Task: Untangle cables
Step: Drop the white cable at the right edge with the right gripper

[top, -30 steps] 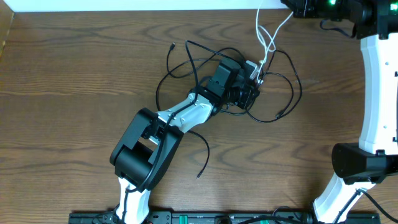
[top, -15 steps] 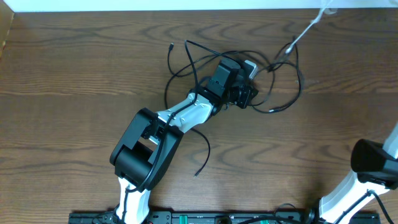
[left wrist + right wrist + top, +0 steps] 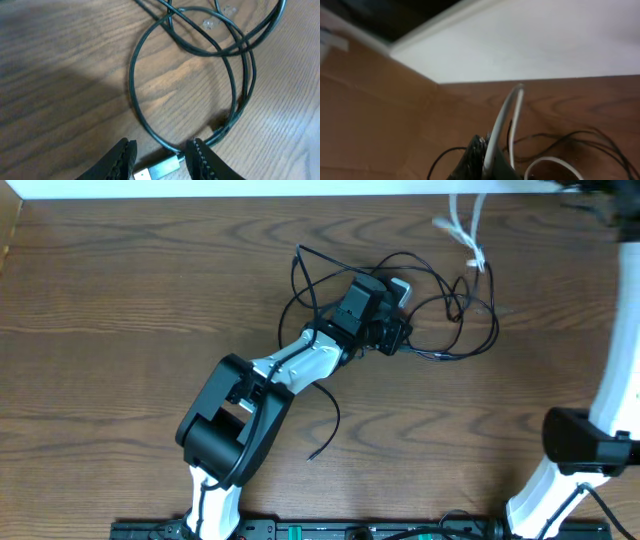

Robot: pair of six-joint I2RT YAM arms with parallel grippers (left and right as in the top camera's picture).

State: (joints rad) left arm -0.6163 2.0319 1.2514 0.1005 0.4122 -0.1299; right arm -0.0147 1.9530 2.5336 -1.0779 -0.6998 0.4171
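Several black cables [image 3: 440, 310] lie looped together on the wooden table [image 3: 120, 300]. My left gripper [image 3: 397, 332] sits low at the tangle's left side. In the left wrist view its fingers [image 3: 160, 162] are open around the silver plug [image 3: 159, 169] of a black cable [image 3: 150, 125], which loops away from it. The white cable [image 3: 468, 235] hangs over the tangle's upper right edge. My right gripper [image 3: 492, 160] is shut on the white cable [image 3: 500, 125] and holds it raised. The gripper itself is out of the overhead view.
A loose black cable end [image 3: 328, 425] curls near the left arm [image 3: 300, 365]. The right arm [image 3: 620, 330] stands along the right edge. A white wall strip [image 3: 250, 188] borders the table's far side.
My right gripper has pulled the white cable up. The black loops have slid right. My left gripper has stayed put.
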